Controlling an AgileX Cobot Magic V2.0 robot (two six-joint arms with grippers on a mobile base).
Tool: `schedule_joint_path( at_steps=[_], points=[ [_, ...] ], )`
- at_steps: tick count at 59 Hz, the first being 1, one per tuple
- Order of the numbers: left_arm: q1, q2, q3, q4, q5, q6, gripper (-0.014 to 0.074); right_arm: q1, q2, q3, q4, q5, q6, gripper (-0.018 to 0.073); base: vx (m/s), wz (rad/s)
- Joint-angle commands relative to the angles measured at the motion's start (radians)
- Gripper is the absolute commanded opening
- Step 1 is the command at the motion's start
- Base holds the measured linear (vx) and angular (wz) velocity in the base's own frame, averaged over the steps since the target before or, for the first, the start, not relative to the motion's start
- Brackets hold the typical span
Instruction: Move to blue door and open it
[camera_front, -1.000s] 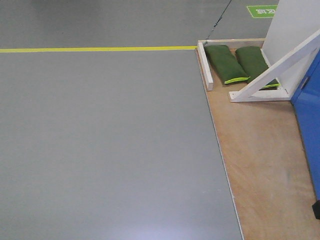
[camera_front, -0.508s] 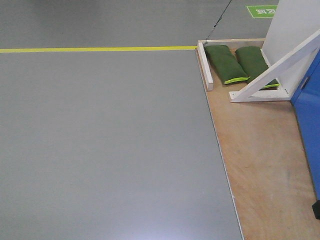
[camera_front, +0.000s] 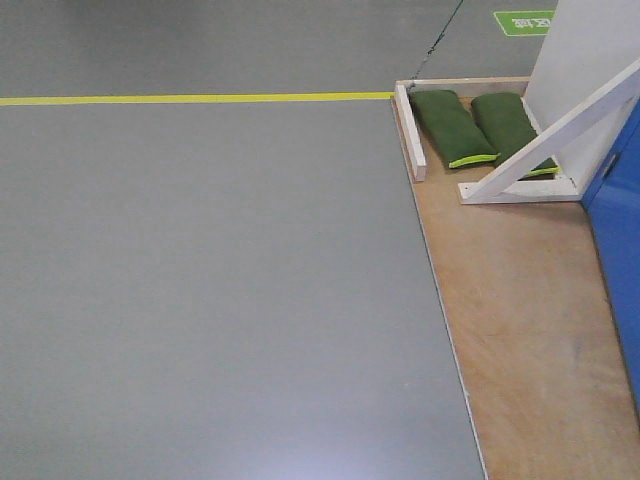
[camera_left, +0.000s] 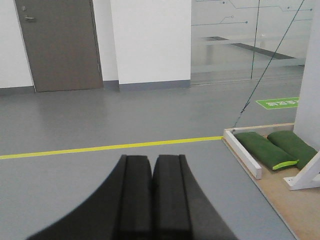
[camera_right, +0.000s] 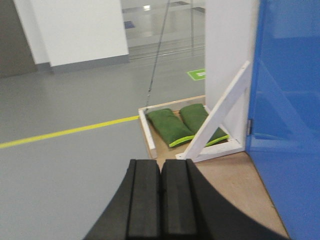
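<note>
The grey floor (camera_front: 220, 280) takes up most of what I see ahead, smooth and faintly shiny. Next in size is the blue door (camera_right: 290, 100): from my right wrist it fills the right side of the view as a tall glossy panel, upright, its near edge against the white post (camera_right: 225, 55) of its frame. From the front camera only a strip of the door (camera_front: 620, 260) shows, at the far right edge, standing along the right side of the plywood platform (camera_front: 520, 320). That platform lies flat on the floor, its left edge running diagonally from the top centre down to the bottom. A white diagonal brace (camera_front: 560, 135) leans from the platform's base rail up to the post, just left of the door. Two green sandbags (camera_front: 450, 125) lie side by side at the platform's far corner, the right one partly under the brace, with a low white batten (camera_front: 408, 130) beside the left one. A yellow line (camera_front: 190, 98) runs across the floor to that corner. Beyond it sits a green floor sign (camera_front: 523, 21), and my left wrist also shows a grey door (camera_left: 59, 45) in the far wall.

My left jaws are together, black pads (camera_left: 137, 200) meeting with only a seam between, gripping nothing. My right jaws are likewise together, pads (camera_right: 145, 200) meeting, nothing in them, pointing toward the sandbags with the blue door to their right.
</note>
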Motion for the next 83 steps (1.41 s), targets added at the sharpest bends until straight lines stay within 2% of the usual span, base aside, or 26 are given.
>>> schedule_joint_path(
  at_steps=[1, 8, 15, 32, 40, 49, 68, 75, 80, 83],
  points=[
    [0.001, -0.014, -0.027, -0.002, -0.084, -0.007, 0.0073, -0.075, 0.094, -0.114, 0.044, -0.065, -0.009, -0.0001, 0.00, 0.00],
    [0.001, -0.014, -0.027, -0.002, -0.084, -0.007, 0.0073, -0.180, 0.202, -0.234, 0.115, -0.064, -0.009, -0.0001, 0.00, 0.00],
    [0.001, -0.014, -0.027, -0.002, -0.084, -0.007, 0.0073, -0.237, 0.329, -0.379, 0.185, -0.049, -0.009, -0.0001, 0.00, 0.00],
    [0.001, -0.014, -0.027, -0.002, -0.084, -0.007, 0.0073, -0.249, 0.647, -0.846, 0.443, -0.013, -0.009, -0.0001, 0.00, 0.00],
    [0.001, -0.014, -0.027, -0.002, -0.084, -0.007, 0.0073, -0.249, 0.741, -0.987, 0.491, -0.017, -0.009, -0.0001, 0.00, 0.00],
    [0.001, -0.014, -0.027, -0.002, -0.084, -0.007, 0.0073, -0.249, 0.795, -1.013, 0.492, -0.070, -0.009, -0.0001, 0.00, 0.00],
    [0.001, -0.014, -0.027, -0.002, -0.084, -0.007, 0.0073, -0.249, 0.895, -1.013, 0.494, -0.087, -0.009, -0.0001, 0.00, 0.00],
    [0.001, -0.014, -0.027, -0.002, -0.084, -0.007, 0.0073, -0.272, 0.935, -1.014, 0.495, -0.254, -0.009, -0.0001, 0.00, 0.00],
    [0.001, -0.014, -0.027, -0.002, -0.084, -0.007, 0.0073, -0.317, 0.981, -1.015, 0.495, -0.500, -0.009, -0.0001, 0.00, 0.00],
    [0.001, -0.014, -0.027, -0.002, -0.084, -0.007, 0.0073, -0.344, 1.005, -1.024, 0.495, -0.592, -0.009, -0.0001, 0.00, 0.00]
  ],
)
